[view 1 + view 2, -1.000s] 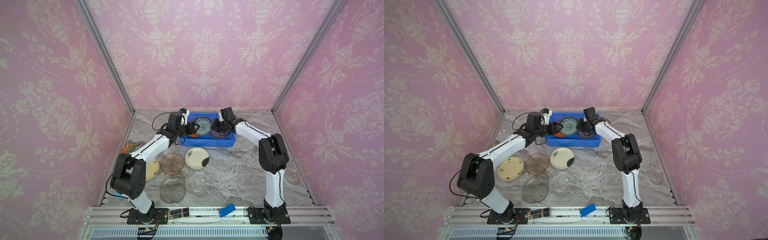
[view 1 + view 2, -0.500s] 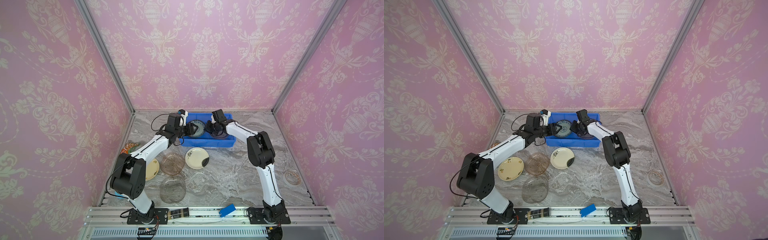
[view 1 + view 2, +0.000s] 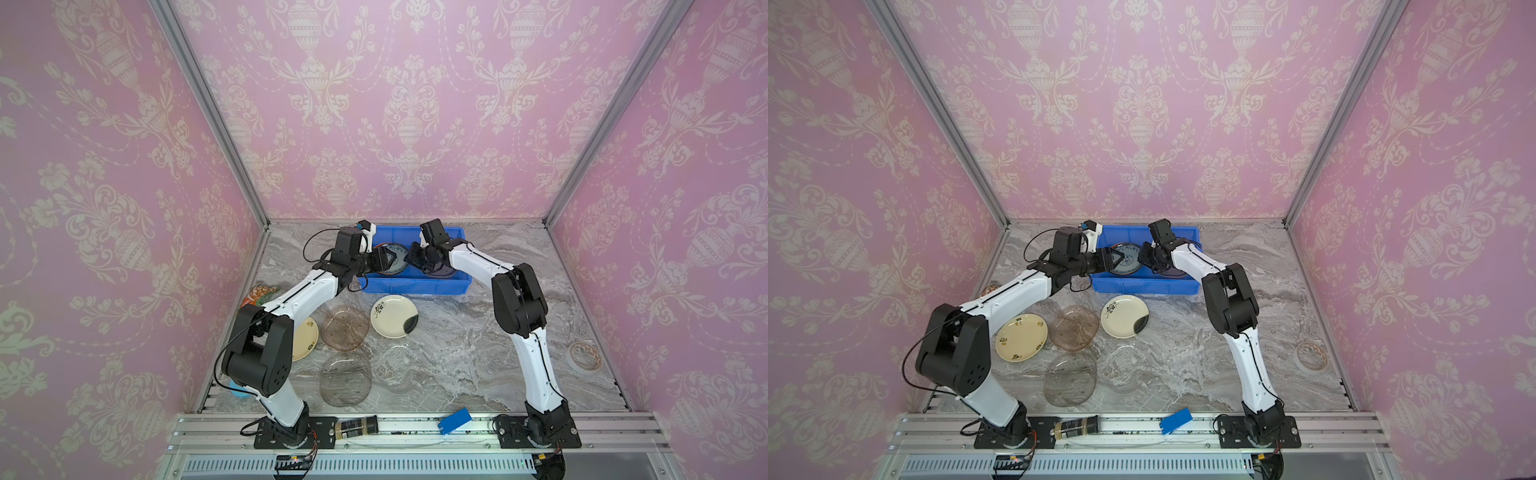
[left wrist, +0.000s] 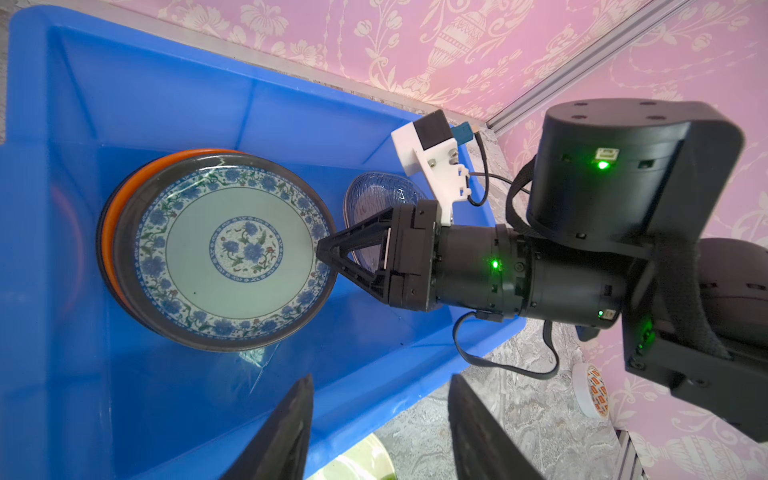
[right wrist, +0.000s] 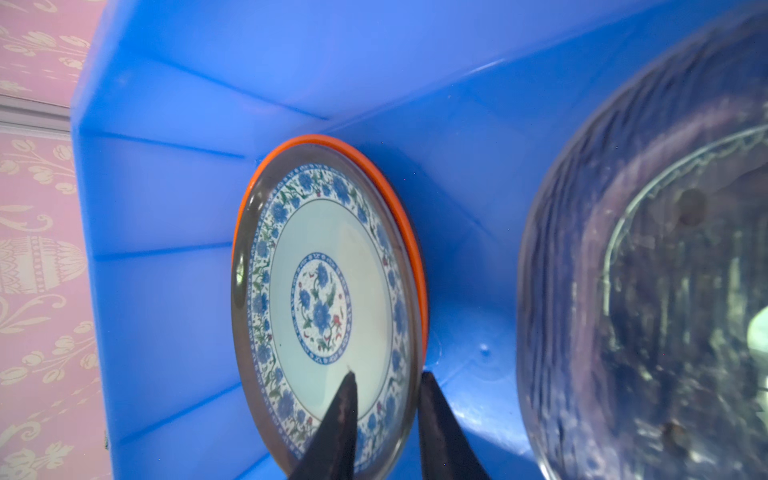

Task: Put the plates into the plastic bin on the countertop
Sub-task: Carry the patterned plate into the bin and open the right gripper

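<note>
White link shells (image 3: pixel 301 293) join bulky black joint housings (image 3: pixel 517 305); thin black cables (image 4: pixel 490 365) loop outside. The right end effector (image 4: pixel 322 249) has black triangular trussed fingers (image 4: pixel 361 237), a white screwed camera bracket (image 4: pixel 432 166) and green lights (image 4: pixel 494 264).

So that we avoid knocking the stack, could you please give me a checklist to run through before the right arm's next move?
1. Plate stack, blue-patterned over orange, inside the plastic bin: ok.
2. Right gripper open, straddling the stack's dark rim: ok.
3. Its fingers clear of that rim: cannot tell.
4. Left gripper open and empty: ok.
5. Countertop cleared: not ok; cream plate, amber glass plate and others lie there.
</note>
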Controlling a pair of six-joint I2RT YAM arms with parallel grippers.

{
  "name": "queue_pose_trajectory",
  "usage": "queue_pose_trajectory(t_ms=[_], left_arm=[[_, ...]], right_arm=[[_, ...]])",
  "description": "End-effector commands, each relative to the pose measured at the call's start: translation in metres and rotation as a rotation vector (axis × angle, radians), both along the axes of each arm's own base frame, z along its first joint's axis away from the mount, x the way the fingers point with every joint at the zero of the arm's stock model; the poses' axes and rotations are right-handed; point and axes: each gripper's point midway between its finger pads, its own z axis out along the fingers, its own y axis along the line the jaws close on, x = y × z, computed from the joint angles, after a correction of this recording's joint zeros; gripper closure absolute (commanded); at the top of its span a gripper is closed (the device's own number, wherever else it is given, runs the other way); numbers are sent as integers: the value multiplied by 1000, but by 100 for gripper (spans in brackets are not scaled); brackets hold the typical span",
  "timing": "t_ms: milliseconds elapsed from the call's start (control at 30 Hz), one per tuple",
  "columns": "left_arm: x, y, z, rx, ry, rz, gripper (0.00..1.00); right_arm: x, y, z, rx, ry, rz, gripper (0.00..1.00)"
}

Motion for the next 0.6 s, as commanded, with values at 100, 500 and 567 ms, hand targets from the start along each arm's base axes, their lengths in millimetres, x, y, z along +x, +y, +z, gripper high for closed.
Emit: queue_pose_trajectory(t_ms=[100,500,567], left_arm=[[3,5,-9,11,10,6,45],[2,8,-8,25,11,22,45],[-1,10,-8,29,15,25,44]], right_arm=[[1,-6,55,-37,-110,10,73],[-19,-16,104,-59,-204,53,73],[-29,-15,111,-63,-220,78,73]])
